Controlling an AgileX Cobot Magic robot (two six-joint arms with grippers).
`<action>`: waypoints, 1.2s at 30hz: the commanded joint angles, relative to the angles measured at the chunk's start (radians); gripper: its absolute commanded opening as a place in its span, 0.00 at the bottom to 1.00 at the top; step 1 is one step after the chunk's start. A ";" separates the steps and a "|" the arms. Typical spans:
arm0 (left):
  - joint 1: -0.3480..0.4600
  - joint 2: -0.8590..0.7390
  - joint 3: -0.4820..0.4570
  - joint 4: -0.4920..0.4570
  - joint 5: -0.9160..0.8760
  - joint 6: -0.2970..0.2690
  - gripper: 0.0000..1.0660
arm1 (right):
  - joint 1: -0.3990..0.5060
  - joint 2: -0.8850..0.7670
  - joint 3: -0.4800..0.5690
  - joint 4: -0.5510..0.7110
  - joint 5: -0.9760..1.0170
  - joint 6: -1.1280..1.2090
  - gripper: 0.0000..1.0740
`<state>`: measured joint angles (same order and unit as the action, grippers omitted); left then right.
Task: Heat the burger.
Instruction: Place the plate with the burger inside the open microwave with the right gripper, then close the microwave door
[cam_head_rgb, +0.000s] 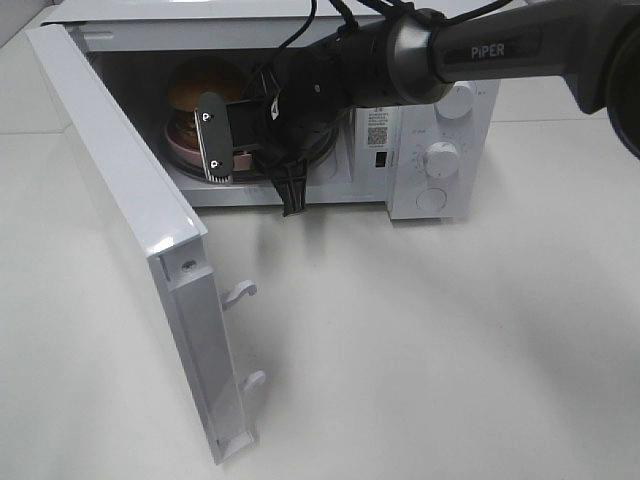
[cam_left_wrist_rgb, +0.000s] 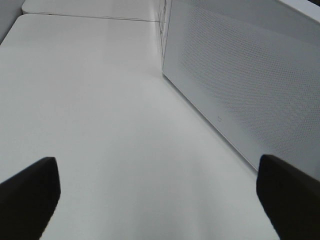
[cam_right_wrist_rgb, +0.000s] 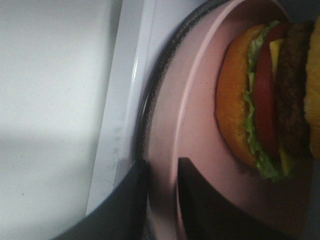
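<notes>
Plain white tabletop (cam_head_rgb: 420, 340), a faint seam (cam_head_rgb: 25, 131) at its far left, soft even light, pale shadows.

The one word that reads clearly is "PiPER", in pale letters on the dark grey link of the right arm (cam_head_rgb: 487, 48), seen from the high camera. On the white front panel of the microwave (cam_head_rgb: 470, 160), beside the cooking cavity, sits a small label (cam_head_rgb: 378, 136) with a square code and lines of fine print, too small to read. The scale marks around the knobs (cam_head_rgb: 440, 158) are also too small to read. The grey camera plate of the right hand (cam_head_rgb: 230, 172) bears two tiny white marks, illegible. In the left wrist view, the microwave's door (cam_left_wrist_rgb: 240, 80) shows a tiny mark low on its outer face, too small to make out.
</notes>
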<state>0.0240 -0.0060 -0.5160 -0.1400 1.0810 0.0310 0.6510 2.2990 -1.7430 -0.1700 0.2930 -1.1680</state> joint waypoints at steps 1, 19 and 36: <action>-0.005 -0.005 0.001 -0.001 -0.014 -0.006 0.94 | -0.002 -0.009 -0.008 -0.006 -0.003 0.022 0.33; -0.005 -0.005 0.001 -0.002 -0.014 -0.006 0.94 | -0.001 -0.123 0.149 -0.001 -0.043 0.122 0.55; -0.005 -0.005 0.001 -0.002 -0.014 -0.006 0.94 | -0.001 -0.306 0.412 -0.001 -0.101 0.195 0.75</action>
<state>0.0240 -0.0060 -0.5160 -0.1400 1.0810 0.0310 0.6510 2.0050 -1.3330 -0.1680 0.2040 -0.9860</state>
